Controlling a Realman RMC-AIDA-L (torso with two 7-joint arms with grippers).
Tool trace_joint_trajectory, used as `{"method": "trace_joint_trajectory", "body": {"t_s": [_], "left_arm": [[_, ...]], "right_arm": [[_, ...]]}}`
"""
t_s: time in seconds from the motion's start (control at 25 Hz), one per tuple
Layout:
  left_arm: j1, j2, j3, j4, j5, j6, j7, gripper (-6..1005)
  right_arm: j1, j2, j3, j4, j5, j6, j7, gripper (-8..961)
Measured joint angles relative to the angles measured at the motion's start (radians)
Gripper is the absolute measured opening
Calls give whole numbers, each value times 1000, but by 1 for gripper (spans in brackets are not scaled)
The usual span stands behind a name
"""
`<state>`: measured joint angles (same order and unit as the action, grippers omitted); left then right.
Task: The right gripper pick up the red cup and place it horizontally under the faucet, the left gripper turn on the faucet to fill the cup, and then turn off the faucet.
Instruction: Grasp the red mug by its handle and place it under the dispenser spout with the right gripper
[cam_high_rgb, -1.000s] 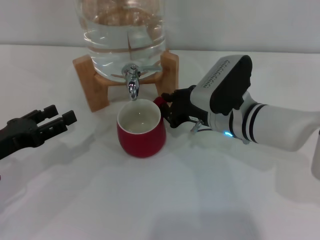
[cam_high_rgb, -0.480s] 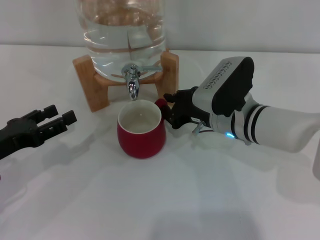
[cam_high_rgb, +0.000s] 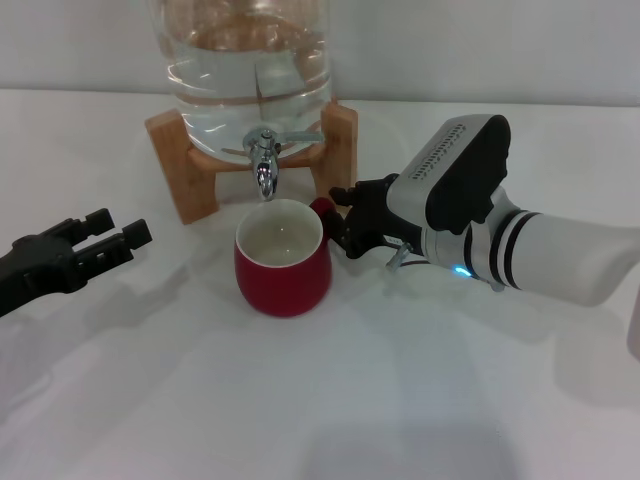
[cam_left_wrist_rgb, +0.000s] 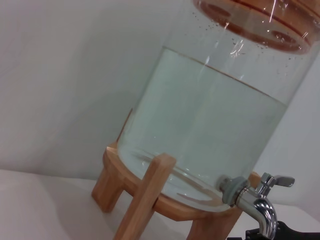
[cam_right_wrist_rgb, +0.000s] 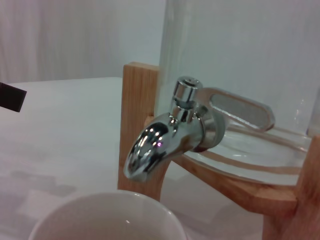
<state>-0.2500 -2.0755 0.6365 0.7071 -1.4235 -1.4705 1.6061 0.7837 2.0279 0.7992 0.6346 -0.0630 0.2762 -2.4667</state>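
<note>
Red cup (cam_high_rgb: 283, 257) stands upright on the white worktop (cam_high_rgb: 330, 400), mouth up and white inside showing, directly below the spout of the faucet (cam_high_rgb: 264, 160) — it sits where it sat a second ago, and the only change is that the right pincer has opened a little. Going from the left: the left pincer (cam_high_rgb: 112, 238) hangs low over the worktop well apart from the cup, its two black fingers spread apart and holding nothing, with bare worktop between it and the wooden stand (cam_high_rgb: 180, 165). The stand carries the glass water jar (cam_high_rgb: 250, 60), filled with water, and the chrome faucet sticks out of the jar's front with its thin lever (cam_high_rgb: 300, 135) pointing to the right and its spout aimed down at the cup's rim, a small gap between them. The cup's loop handle (cam_high_rgb: 322, 207) points back and to the right, toward the right pincer (cam_high_rgb: 342, 222), whose fingers sit right at the handle; I cannot tell whether they grip it or have let it go. In the right wrist view the faucet (cam_right_wrist_rgb: 170, 132) fills the centre with the cup's white rim (cam_right_wrist_rgb: 107, 217) just under it. Ahead of the cup, toward the near edge, the worktop lies open.
</note>
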Motion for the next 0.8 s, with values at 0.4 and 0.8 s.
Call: {"method": "trace_joint_trajectory", "body": {"t_s": [0.4,0.8], "left_arm": [[-5,0,0,0,0,1,0,816],[0,0,0,0,-1,1,2,816]], "right_arm": [[-8,0,2,-7,0,1,0,310],[-8,0,3,-4,1,2,0,344]]}}
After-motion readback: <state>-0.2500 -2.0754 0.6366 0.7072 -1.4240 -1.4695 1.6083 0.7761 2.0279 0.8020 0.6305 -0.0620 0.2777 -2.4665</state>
